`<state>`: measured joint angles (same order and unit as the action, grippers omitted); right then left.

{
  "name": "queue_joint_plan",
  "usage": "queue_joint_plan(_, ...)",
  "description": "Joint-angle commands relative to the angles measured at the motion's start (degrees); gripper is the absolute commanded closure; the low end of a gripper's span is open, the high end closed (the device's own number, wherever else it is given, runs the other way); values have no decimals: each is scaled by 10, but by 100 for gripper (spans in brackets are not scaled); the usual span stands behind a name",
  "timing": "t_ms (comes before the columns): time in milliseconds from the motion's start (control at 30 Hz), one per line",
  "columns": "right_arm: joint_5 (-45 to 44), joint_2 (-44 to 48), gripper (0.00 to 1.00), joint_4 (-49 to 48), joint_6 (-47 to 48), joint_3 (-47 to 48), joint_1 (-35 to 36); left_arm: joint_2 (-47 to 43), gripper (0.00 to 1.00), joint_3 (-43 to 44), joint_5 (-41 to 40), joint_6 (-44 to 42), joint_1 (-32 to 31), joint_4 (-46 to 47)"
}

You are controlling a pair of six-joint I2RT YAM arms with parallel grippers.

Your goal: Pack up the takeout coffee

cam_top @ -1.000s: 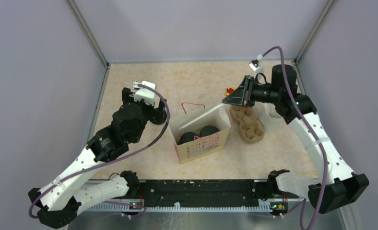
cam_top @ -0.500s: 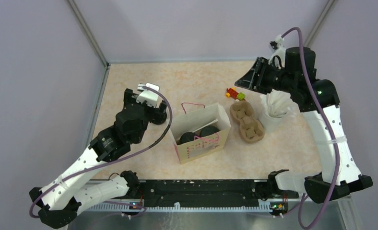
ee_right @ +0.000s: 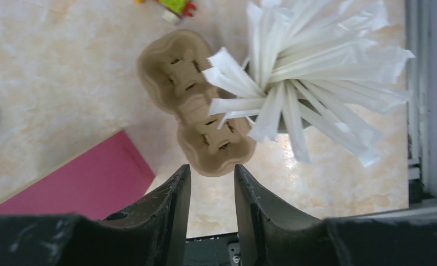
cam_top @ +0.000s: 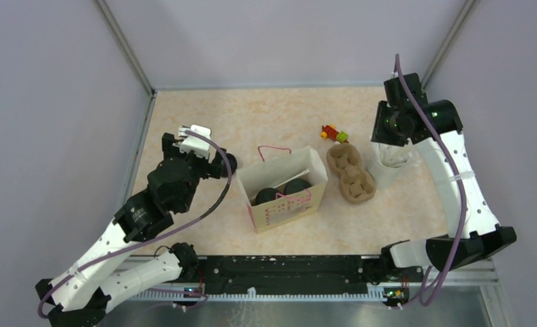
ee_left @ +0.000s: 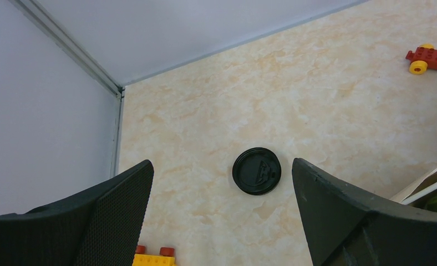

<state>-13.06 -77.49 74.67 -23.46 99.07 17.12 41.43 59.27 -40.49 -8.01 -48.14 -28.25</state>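
paper bag (cam_top: 283,208), pulp cup carrier (cam_top: 351,173) just beside it, cup of wrapped straws (cam_top: 386,175), toy bricks (cam_top: 334,133)

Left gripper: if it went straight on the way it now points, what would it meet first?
Probably the back wall, ahead beyond the wide-open fingers of the left gripper in the wrist view. Depth is unclear.

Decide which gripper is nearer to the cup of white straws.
Right. The right gripper hangs just above the cup of white straws; the left gripper is beyond the paper bag.
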Motion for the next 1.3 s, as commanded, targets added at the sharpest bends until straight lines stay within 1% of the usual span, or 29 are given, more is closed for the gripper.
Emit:
queue_joint_plan(0,-79,16,66,23,-17,-11,-21,-7,1,-10,1,15,1,7)
queue_joint_plan(67,-83,21,66,21,-27,-17,-32,-8,1,-10,6,15,1,7)
queue_joint_plan(200,-59,29,66,18,-36,-37,-79,-9,1,-14,12,15,1,14)
queue_joint_plan(300,-8,46,61,9,-68,-59,-139,-11,1,-14,19,14,1,15)
queue_joint_plan(400,16,68,60,-4,-107,-88,-182,-16,1,-16,21,11,1,15)
queue_joint_plan(467,18,81,60,-18,-123,-112,-196,-21,1,-18,22,9,1,11)
queue_joint_plan(633,26,97,67,-63,-133,-151,-198,-32,1,-16,22,8,1,-1)
queue_joint_plan(733,68,104,70,-102,-120,-166,-199,-40,1,-23,15,11,1,-4)
queue_joint_plan(867,93,90,70,-98,-76,-136,-199,-45,1,-26,18,23,1,-16)
queue_joint_plan(1000,82,85,71,-87,-33,-110,-199,-46,1,-28,19,27,0,-15)
queue_joint_plan(1267,150,75,70,-107,25,-125,-199,-45,1,-31,20,34,1,-13)
